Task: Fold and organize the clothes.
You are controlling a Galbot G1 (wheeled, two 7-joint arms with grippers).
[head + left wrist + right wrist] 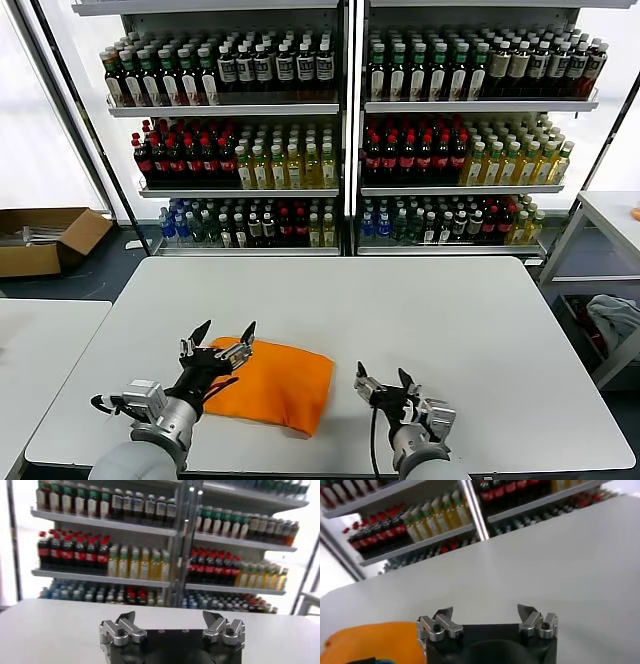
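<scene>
On the white table [400, 320] before you, folded orange T-shirt [275, 385], left gripper [226, 338] wide open over its left edge, right gripper [382, 380] open just right of it

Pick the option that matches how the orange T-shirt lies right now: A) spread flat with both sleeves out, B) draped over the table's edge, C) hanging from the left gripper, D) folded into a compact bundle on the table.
D: the orange T-shirt lies as a folded bundle on the table, with the left gripper open at its edge and gripping nothing.
</scene>
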